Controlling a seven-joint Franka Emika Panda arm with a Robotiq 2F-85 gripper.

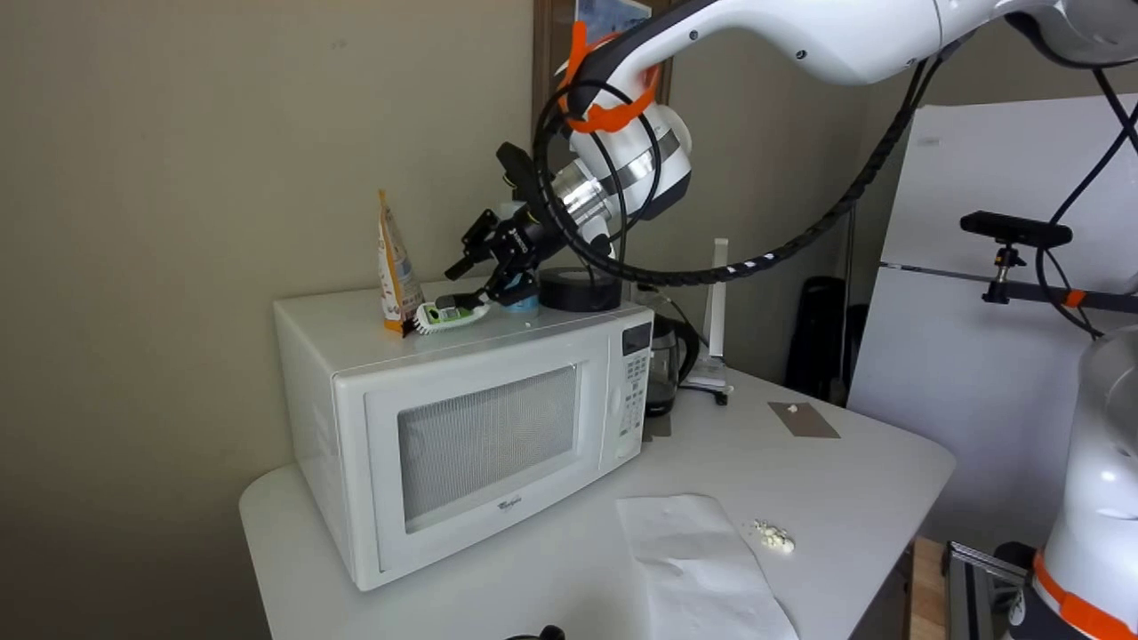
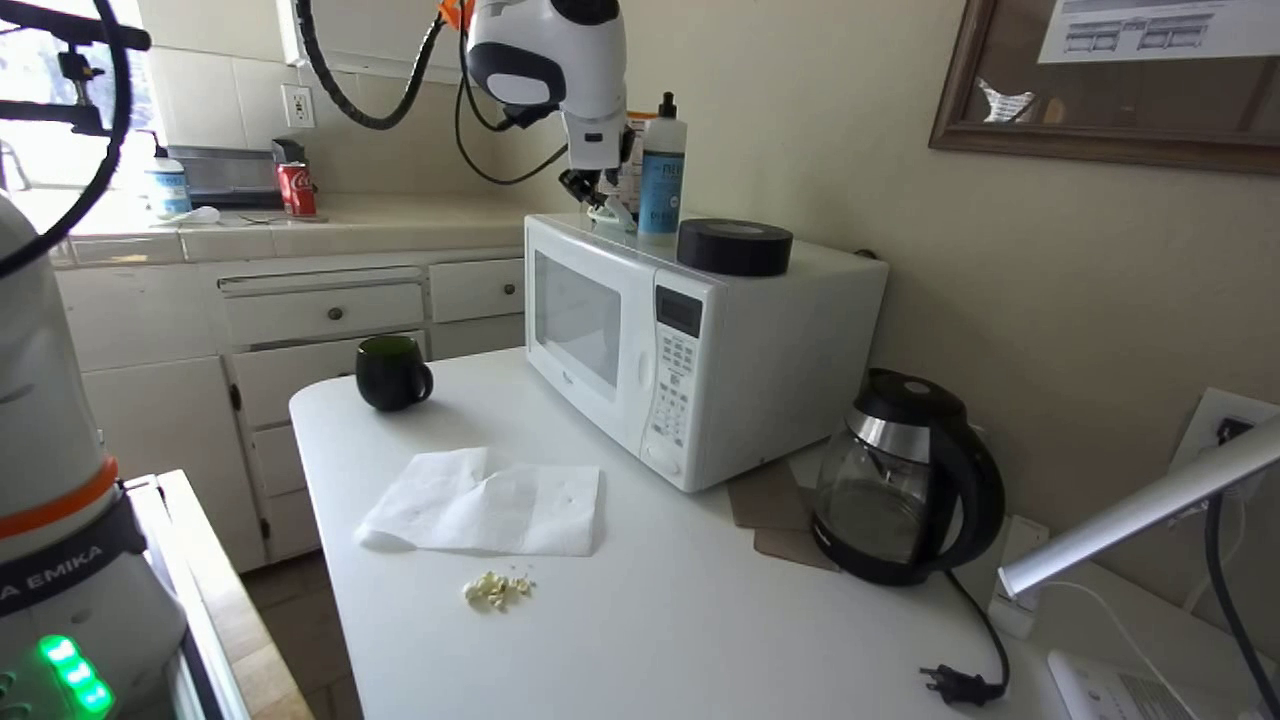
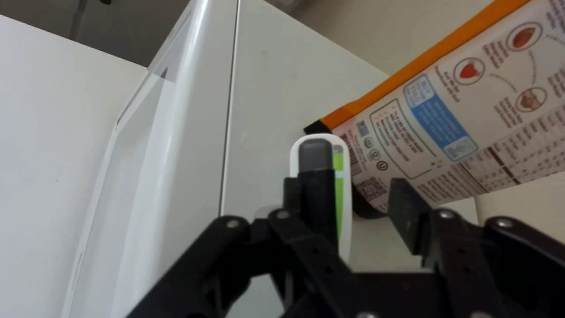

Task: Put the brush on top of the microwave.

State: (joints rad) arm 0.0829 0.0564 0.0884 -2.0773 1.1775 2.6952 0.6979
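Brush [image 1: 453, 319], just one, lying on the one microwave [image 1: 484, 444], left of centre in an exterior view, one packet [image 1: 396, 274] beside it; the gripper [image 3: 359, 172], two fingers [image 3: 318, 203] wide apart, one overlapping the brush in the wrist view

The brush [image 1: 442, 316], white with green marking, is seen bristles-down on the microwave [image 1: 484, 440]; white, boxy and closed, the microwave is set on the worktop [image 1: 533, 569].

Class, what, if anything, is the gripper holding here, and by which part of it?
Nothing is held: the gripper stands open, and the brush rests on top of the microwave.
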